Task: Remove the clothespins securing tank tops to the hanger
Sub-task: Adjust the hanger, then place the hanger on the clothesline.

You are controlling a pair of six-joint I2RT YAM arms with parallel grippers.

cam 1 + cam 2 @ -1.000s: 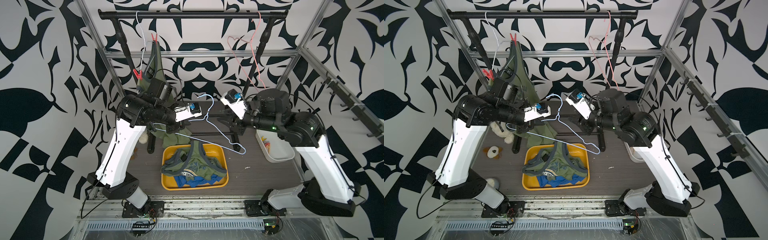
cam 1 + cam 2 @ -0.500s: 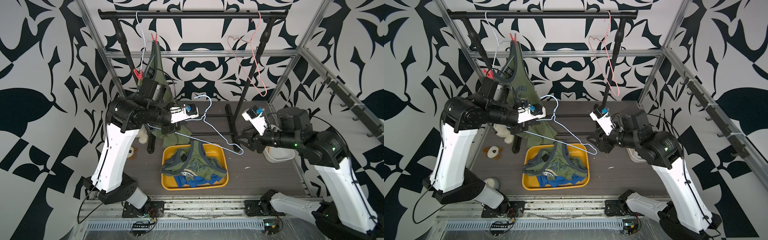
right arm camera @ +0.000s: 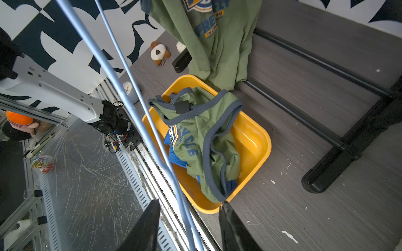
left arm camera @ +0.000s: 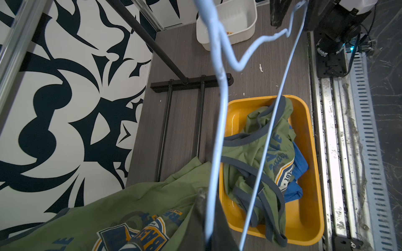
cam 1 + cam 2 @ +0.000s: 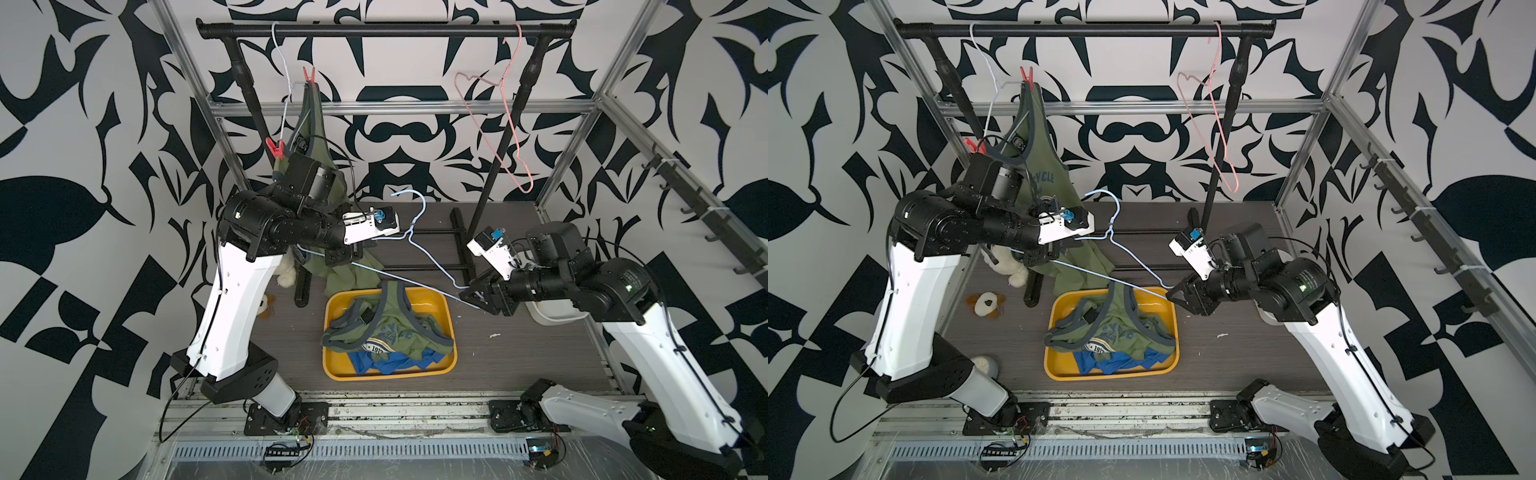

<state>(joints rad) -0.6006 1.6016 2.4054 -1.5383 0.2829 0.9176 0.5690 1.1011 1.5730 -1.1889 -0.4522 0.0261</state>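
Right hand jaws apart, blue hanger wire running between them; left hand clamped on its other end. Yellow tray on table holds olive tank top over blue tank top. Farther back, hanging tank top on white hanger, pinned by upper red clothespin and lower red clothespin.

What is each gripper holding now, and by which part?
The left gripper holds the light-blue hanger by one end of its frame; the right gripper is open around the other end.
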